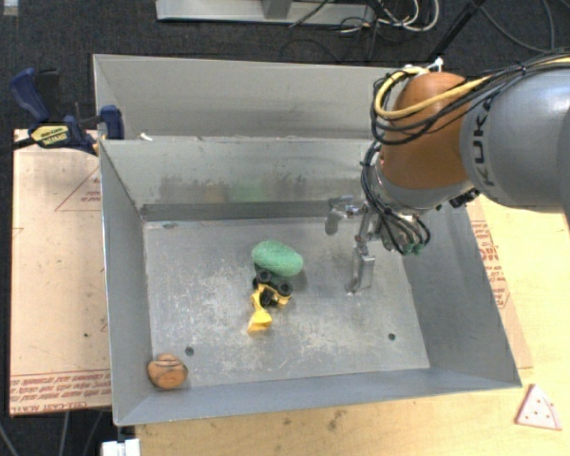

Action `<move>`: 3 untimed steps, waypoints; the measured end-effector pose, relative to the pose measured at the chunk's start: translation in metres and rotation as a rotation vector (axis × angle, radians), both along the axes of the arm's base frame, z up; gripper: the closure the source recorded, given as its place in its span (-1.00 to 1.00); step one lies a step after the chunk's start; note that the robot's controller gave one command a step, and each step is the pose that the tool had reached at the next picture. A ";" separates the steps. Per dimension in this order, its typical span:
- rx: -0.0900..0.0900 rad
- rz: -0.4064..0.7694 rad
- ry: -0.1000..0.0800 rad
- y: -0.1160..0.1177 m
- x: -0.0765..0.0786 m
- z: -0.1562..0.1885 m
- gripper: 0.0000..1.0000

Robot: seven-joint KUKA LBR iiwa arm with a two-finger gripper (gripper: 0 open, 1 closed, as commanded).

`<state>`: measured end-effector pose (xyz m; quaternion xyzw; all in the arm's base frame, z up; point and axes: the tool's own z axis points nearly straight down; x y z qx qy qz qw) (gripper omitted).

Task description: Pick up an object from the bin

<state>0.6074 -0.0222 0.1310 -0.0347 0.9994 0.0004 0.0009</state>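
Gripper hangs with its fingers apart and empty over bare floor of the bin, near the green oval lump at its middle (probably soft, light, squashy), best pinched across its short width, clear of the yellow-black toy touching it.

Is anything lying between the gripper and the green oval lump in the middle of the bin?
Nothing visible. Bare grey bin floor separates the gripper from the green oval lump. The small yellow-and-black toy lies against the lump's near side, off that path.

Green lump, yellow-black toy — tan ball
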 end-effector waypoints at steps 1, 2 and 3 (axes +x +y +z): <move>0.000 -0.077 -0.001 0.062 -0.015 -0.016 -1.00; 0.002 -0.074 -0.002 0.084 0.023 -0.051 -1.00; 0.000 -0.021 -0.008 0.103 0.000 -0.058 1.00</move>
